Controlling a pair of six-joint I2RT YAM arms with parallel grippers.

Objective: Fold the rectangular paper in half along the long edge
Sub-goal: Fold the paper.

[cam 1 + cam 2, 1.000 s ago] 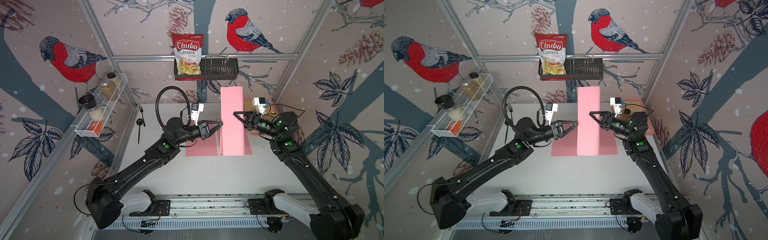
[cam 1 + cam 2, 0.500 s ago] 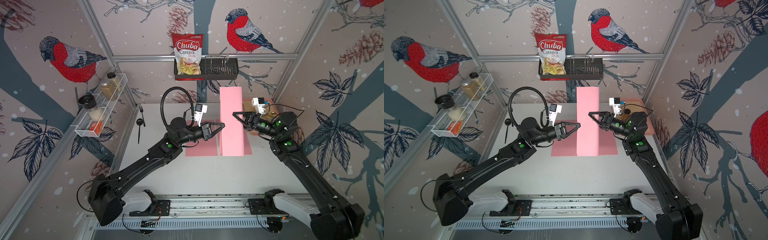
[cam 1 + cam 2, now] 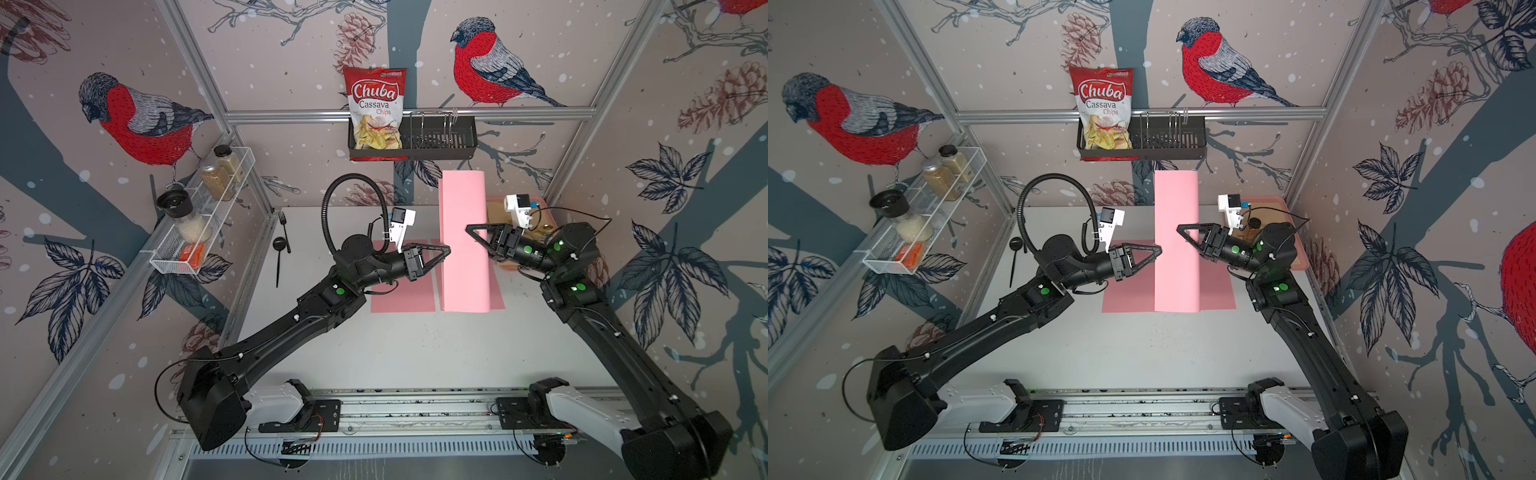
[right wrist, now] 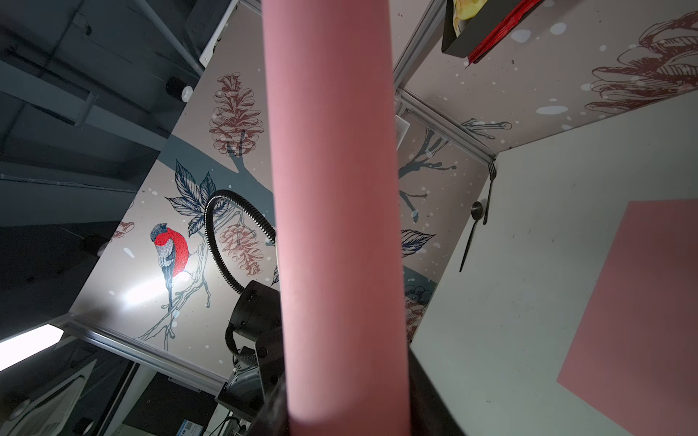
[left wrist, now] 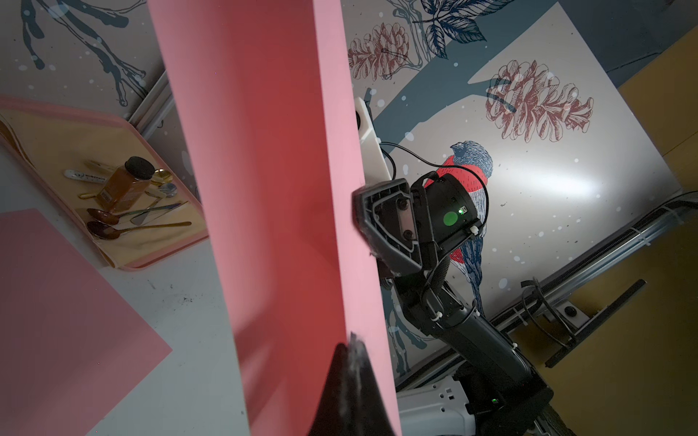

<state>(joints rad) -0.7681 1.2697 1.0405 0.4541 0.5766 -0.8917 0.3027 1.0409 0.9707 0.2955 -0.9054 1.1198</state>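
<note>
**Pink paper aloft, bowed into a loop between two grippers**

The white surface [image 3: 415, 353], matte and lightly scuffed, fills the lower middle of both top views. Above its centre the pink paper [image 3: 463, 270] hangs clear of it. It is held level as a long narrow strip whose far end reaches just below the black wall basket [image 3: 436, 143]. The stock looks thin, smooth and uncreased. It is bowed over lengthwise, and in the right wrist view it reads as a soft rounded tube, with the halves still apart and no crease pressed yet.

Flat beneath it lie spare pink sheets [image 3: 401, 291], probably the supply. A pink plastic tray [image 5: 166, 256] with spoons and an amber jar [image 5: 124, 181] sits at the upper right of the surface, out of the working area.

The left gripper [image 3: 448, 250] is fully closed on the strip's left edge, holding only one of the paper's long edges. The right gripper [image 3: 468, 227] cradles the rounded bend between partly parted jaws. That gentle hold likely supports the paper without crushing it.
</note>
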